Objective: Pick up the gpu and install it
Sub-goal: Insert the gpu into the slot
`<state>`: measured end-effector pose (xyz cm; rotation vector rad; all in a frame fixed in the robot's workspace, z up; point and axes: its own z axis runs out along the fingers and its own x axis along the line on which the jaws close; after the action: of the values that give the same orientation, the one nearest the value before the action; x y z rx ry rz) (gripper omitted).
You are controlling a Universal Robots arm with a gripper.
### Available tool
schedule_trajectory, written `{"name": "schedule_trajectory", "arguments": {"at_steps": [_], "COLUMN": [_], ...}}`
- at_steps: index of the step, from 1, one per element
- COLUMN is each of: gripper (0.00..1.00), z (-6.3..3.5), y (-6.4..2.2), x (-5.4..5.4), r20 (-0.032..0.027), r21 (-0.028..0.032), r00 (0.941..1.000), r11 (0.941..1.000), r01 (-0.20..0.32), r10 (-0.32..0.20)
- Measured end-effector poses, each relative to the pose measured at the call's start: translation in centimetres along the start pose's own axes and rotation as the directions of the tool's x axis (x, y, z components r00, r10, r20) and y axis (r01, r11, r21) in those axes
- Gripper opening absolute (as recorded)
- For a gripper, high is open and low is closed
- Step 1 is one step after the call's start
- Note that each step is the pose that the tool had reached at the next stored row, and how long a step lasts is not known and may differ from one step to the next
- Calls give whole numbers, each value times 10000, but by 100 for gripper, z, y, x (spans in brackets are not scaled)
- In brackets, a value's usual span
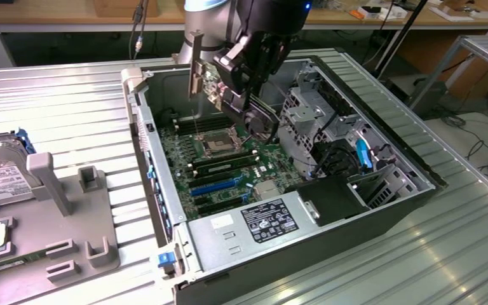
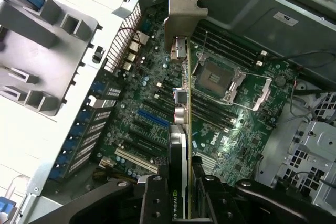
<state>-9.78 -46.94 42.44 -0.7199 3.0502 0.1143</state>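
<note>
Gripper pinching gpu edge-on, hanging above motherboard inside open computer case. Best held upright, silver bracket toward rear wall, connector edge parallel to blue slot.

In the exterior view you are looking from up high and off to one side, facing down at the open computer case on the ribbed metal table. This camera is sitting well back, so you are seeing the whole case and the arm above it. In the wrist view you are riding on the arm, looking down along the gpu, very near the green board. Both views are sharing that board and its square chip socket.
</note>
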Motion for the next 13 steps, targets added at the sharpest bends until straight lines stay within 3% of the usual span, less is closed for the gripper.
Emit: {"name": "schedule_trajectory", "arguments": {"at_steps": [13], "gripper": [27], "z": [0], "y": [0], "x": [0], "r20": [-51], "r21": [-18], "r00": [9973], "r11": [9973], "r01": [735], "r10": [-735]}}
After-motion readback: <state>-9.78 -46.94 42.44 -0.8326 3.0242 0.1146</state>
